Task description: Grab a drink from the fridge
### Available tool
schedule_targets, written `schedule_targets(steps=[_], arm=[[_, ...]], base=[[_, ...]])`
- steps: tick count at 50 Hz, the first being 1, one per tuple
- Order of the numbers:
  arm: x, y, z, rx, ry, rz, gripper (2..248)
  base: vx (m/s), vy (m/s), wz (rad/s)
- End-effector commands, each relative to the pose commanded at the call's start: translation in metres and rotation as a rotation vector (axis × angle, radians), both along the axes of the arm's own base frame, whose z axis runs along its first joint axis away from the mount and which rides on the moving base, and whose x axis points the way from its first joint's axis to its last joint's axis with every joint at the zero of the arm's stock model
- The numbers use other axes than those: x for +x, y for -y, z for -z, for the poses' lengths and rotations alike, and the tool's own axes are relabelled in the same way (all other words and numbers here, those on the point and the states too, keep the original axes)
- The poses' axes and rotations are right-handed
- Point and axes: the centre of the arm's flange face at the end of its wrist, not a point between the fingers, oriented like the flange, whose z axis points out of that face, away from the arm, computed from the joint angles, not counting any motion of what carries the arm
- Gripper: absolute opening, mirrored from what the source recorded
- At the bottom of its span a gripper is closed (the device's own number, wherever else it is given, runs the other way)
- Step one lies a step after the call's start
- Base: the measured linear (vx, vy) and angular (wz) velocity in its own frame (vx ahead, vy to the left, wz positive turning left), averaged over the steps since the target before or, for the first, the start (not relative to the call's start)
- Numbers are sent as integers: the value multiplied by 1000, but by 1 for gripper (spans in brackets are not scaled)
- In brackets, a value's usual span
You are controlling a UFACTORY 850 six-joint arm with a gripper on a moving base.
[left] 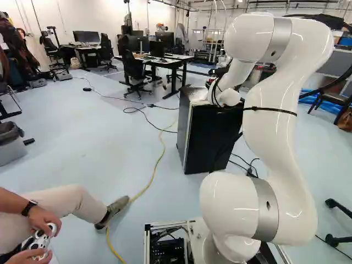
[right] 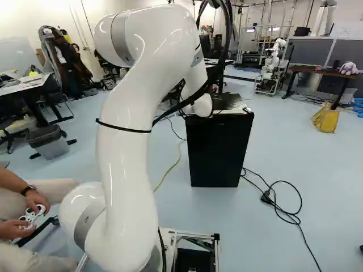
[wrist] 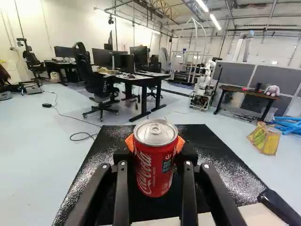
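Reaching over the fridge [right: 218, 153] — arm [right: 126, 164] bent, fingers [wrist: 189, 193] clamped on a red can [wrist: 155, 162].

Arm [left: 280, 126], white, one unit: lowest jt. [left: 220, 250] at foot of both base views. Lower elbow jt. [left: 236, 206] bulges L of the long link, L base view. Link runs up, slightly curved, to the upper jt. [left: 256, 37], highest part of the bend. Forearm [right: 194, 76] folds over and drops ahead to the wrist [right: 202, 106], below upper jt. ht. Gripper [wrist: 155, 143], wrist view: blk., aimed fwd., approx. level. Fingers parted, symm., clamped under load; orange pads [wrist: 129, 142] bearing from both sides. Pad faces mostly hidden.
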Motion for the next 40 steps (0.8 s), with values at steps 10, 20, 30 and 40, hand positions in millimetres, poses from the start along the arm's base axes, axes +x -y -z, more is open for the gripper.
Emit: schedule_targets(steps=[10,20,30,40], arm=[[-15,-17,-5,7,-13,-5,98],[-34,-38,-9,16,-28,-11,98],[-58,-60,-13,25,-47,-17,98],[-86,-83,-15,35,-68,-25,98]], base=[[0,0,0],[0,0,0],[0,0,0],[0,0,0]])
